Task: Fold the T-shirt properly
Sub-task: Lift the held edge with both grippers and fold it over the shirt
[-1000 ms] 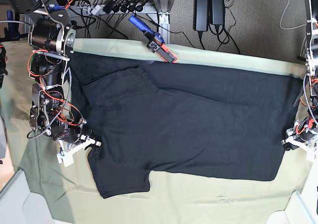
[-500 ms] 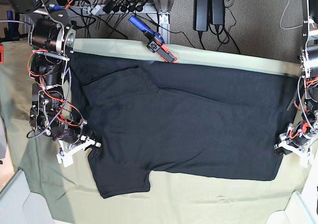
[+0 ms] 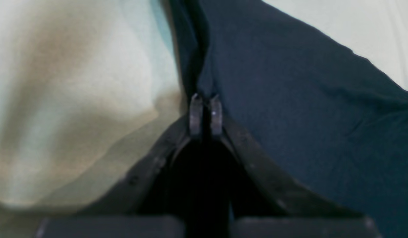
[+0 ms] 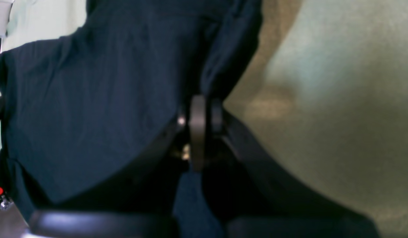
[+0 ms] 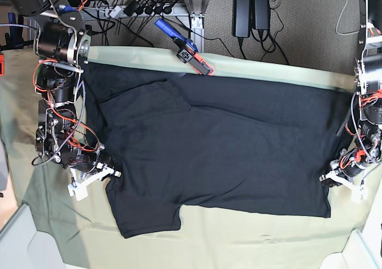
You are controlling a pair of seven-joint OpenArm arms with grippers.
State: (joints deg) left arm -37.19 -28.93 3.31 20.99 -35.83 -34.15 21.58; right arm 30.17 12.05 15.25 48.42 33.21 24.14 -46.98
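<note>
The large black soft fabric T-shirt [image 5: 221, 144] lay spread flat on the pale green cloth [image 5: 250, 245]. Both the left end effector [image 3: 205, 97] and the right end effector [image 4: 202, 102] were clamped on opposite edges of the T-shirt.

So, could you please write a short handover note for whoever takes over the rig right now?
Left gripper: shut on the T-shirt at one side edge.
Right gripper: shut on the T-shirt at the opposite edge.
The T-shirt lies spread flat, plain side up, on the pale green cloth.
Done: both edges pinched.
Left: near side and later folds; the far side is already folded in.
</note>
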